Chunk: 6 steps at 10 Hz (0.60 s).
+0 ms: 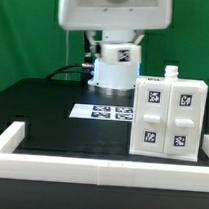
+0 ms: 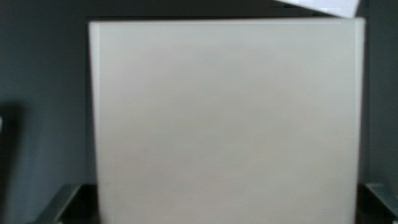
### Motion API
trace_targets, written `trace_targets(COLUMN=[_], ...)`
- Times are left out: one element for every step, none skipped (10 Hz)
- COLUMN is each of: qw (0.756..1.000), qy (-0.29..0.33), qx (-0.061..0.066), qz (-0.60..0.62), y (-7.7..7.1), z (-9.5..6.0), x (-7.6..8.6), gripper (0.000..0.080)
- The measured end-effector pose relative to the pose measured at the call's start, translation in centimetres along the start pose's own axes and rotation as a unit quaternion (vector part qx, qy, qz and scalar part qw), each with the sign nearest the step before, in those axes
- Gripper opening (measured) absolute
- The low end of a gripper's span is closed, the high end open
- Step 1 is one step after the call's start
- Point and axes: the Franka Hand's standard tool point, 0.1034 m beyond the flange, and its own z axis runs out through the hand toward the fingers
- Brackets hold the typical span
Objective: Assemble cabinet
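The cabinet body, a white box with tagged door blocks on its face, stands upright at the exterior view's right, against the front wall. My gripper hangs high at the back, well apart from the body. It holds a white tagged cabinet panel. In the wrist view that panel fills the space between the dark fingers, whose inner faces sit against its two edges. The gripper is shut on this wide panel. What lies under the panel is hidden.
The marker board lies flat on the black table, between the arm's base and the cabinet body. A low white border wall runs along the front and up the exterior view's left side. A cable trails at the back left.
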Motion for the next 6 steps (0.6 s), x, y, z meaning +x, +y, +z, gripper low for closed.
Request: trace_targets(qw=[1.0,1.0,1.0,1.0,1.0,1.0], qy=[0.002,0.007,0.007,0.007,0.007,0.006], qx=[-0.003,-0.006,-0.012,-0.013,-0.013,-0.013], qz=[0.014,0.021,0.024,0.028,0.028,0.028], y=[-1.2,-2.4,-3.9,-4.4,-4.2,-4.2], z=[-0.4,-0.9,-1.0,-1.0,-0.9,-0.9], x=[0.8,1.6,2.8,3.1,3.0,3.0], gripper=[0.0566,0.0566,0.0566,0.0566,0.0566,0.0566])
